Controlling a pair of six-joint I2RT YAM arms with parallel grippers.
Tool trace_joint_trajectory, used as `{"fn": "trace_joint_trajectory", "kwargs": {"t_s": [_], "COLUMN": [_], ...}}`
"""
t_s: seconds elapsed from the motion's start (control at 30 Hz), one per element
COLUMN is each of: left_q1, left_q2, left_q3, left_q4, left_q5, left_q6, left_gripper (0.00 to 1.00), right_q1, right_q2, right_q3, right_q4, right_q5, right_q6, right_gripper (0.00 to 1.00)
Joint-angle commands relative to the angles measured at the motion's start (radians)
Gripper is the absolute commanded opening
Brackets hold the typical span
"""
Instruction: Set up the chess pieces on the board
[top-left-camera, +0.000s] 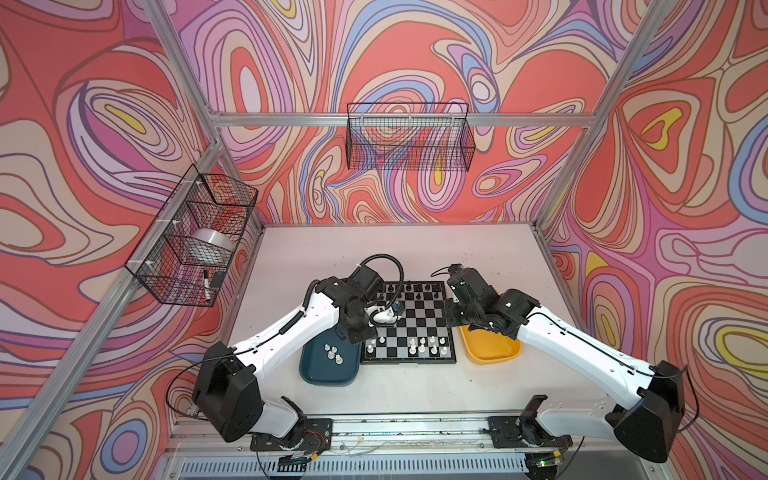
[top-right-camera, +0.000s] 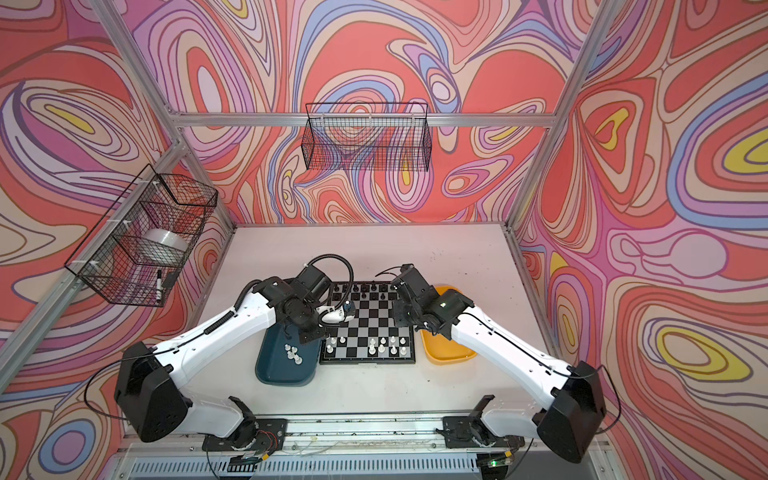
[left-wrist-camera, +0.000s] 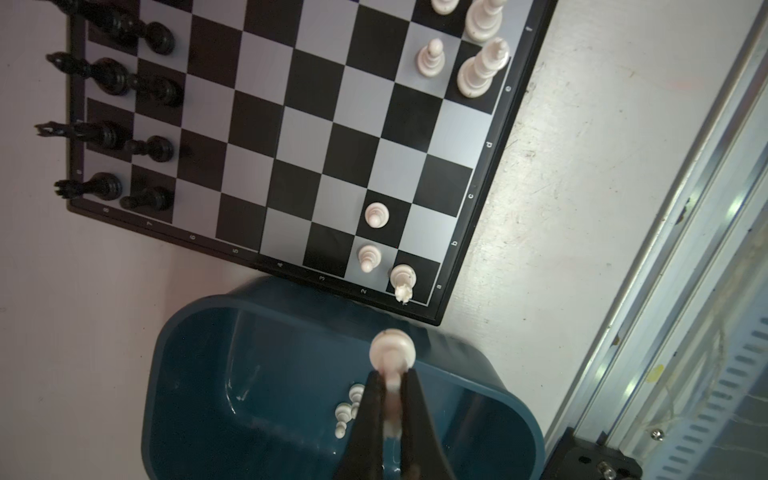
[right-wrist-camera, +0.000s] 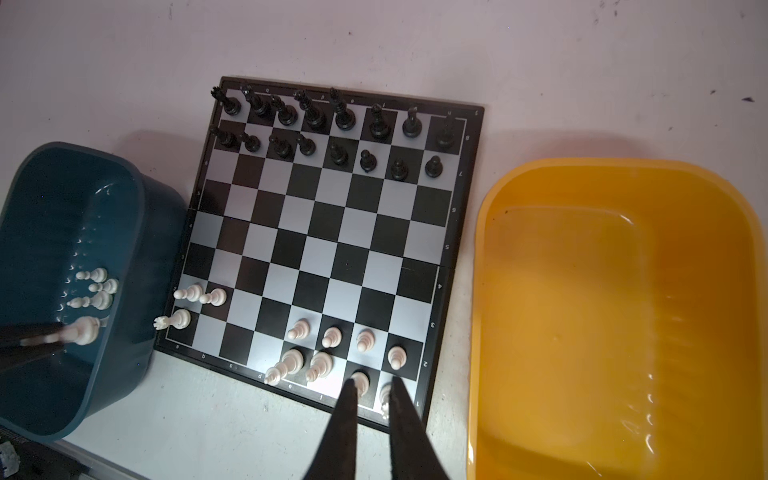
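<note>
Your left pincer (left-wrist-camera: 392, 376) is clamping a white piece (left-wrist-camera: 392, 351) by its upper part, with the round base sticking out past the fingertips. It is hanging over the teal tray (left-wrist-camera: 199, 374), close to the wall nearest the board (left-wrist-camera: 266, 75). Four more white pieces (left-wrist-camera: 347, 409) are sitting in that tray beneath it.

Your right pincer (right-wrist-camera: 372, 381) is hovering above the board's right side. Its jaws are standing narrowly apart, and you are carrying nothing in them that shows.

The board is lying on the desk (right-wrist-camera: 374, 41) between the teal tray and the yellow tray (right-wrist-camera: 602, 164), just beside each. Black pieces (right-wrist-camera: 332, 129) are filling the two far rows. White men (right-wrist-camera: 332, 336) are standing in the two near rows: three at the left corner and a larger group toward the right, one of them partly hidden behind your right pincer.
</note>
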Motion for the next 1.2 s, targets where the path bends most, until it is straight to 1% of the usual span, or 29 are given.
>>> {"fn": "trace_joint_trajectory", "kwargs": {"t_s": [0.0, 0.13, 0.27, 0.6, 0.97, 1.17], "left_q1": [-0.041, -0.096, -0.115, -0.117, -0.117, -0.116], "left_q2": [0.028, 0.05, 0.083, 0.14, 0.205, 0.217], "left_q3": [0.01, -0.013, -0.03, -0.076, -0.085, -0.099], "left_q4": [-0.028, 0.003, 0.041, 0.127, 0.165, 0.183], "left_q5": [-0.004, -0.006, 0.0, -0.02, -0.042, -0.043], "left_q6": [-0.015, -0.019, -0.017, -0.006, 0.018, 0.02], "left_gripper": [0.0, 0.0, 0.0, 0.0, 0.0, 0.0], "right_q1": [0.007, 0.007, 0.007, 0.007, 0.007, 0.007], "right_q2": [-0.04, -0.087, -0.114, -0.149, -0.146, -0.149], "right_q3": [0.001, 0.007, 0.014, -0.002, -0.011, -0.023], "right_q4": [-0.061, -0.098, -0.132, -0.155, -0.146, -0.144], "right_q5": [0.066, 0.101, 0.115, 0.128, 0.124, 0.119], "right_q6": [0.005, 0.016, 0.03, 0.059, 0.063, 0.067], "right_gripper": [0.15, 0.15, 0.15, 0.15, 0.15, 0.15]}}
